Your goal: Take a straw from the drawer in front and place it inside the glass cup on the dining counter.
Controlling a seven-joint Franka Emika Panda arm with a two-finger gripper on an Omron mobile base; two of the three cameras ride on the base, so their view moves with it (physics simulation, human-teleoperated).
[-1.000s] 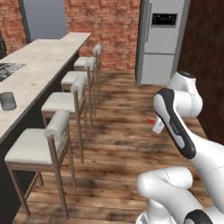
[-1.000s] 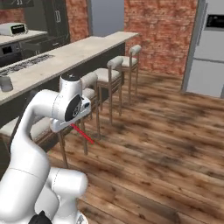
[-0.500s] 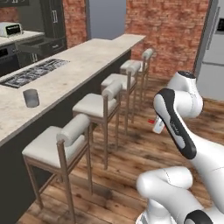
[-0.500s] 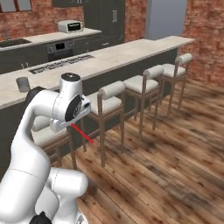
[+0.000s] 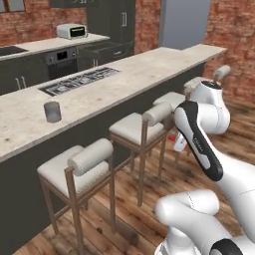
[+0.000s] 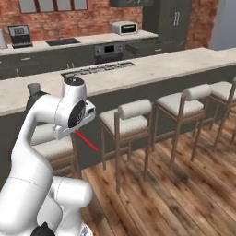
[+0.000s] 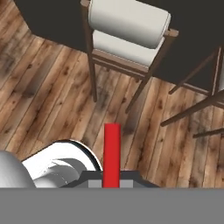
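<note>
gripper (image 7: 112,183) pinched the straw (image 7: 112,153) | glass cup (image 5: 52,111) on dining counter (image 5: 149,67) | advice: keep straw upright above cup

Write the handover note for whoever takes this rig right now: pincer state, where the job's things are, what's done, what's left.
Pincer: shut on the straw, held low over the wood floor by the stools.
Glass cup: upright on the dining counter, beside the cooktop, nothing in it.
Done: straw is out of the drawer and in the grip.
Left: bring the arm up to the counter and drop the straw into the cup, then let go.
</note>
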